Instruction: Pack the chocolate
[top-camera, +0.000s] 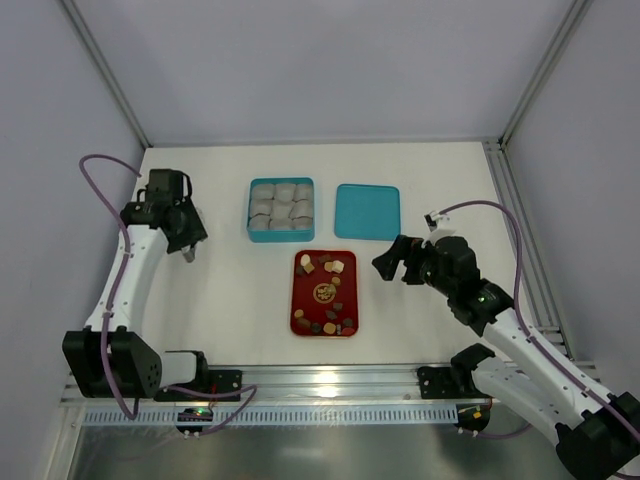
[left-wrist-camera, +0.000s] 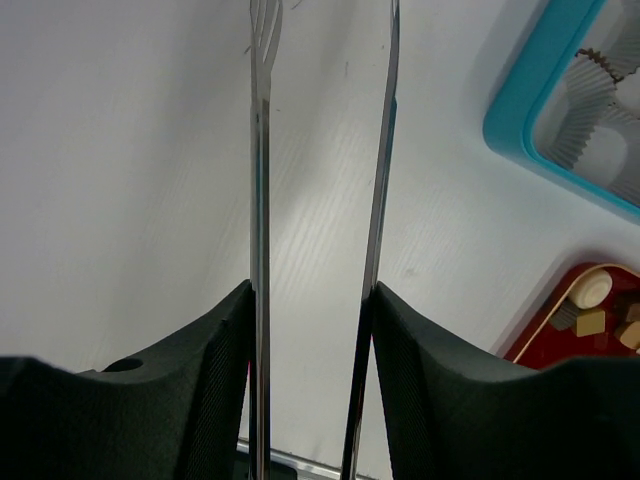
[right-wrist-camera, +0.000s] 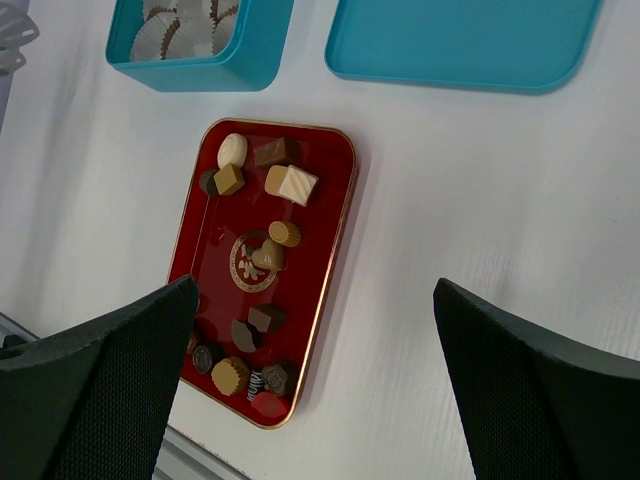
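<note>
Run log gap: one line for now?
left hand: shut on tongs; right hand: open; chocolate: on red tray; box: lid off

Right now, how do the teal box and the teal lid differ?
The box has raised walls; the lid lies flat. The box holds pale paper cups; the lid carries nothing. The box sits left of the lid, with a gap between them. Both are teal, rounded squares of similar footprint.

Left arm (top-camera: 128, 270) and right arm (top-camera: 535, 352): white link shells, black joint housings, black base blocks. A purple cable (top-camera: 100, 180) loops loosely along each arm. Fingers (right-wrist-camera: 110, 370) of the right gripper (right-wrist-camera: 315, 290) are black wedges with a fine cross-hatched surface texture.
</note>
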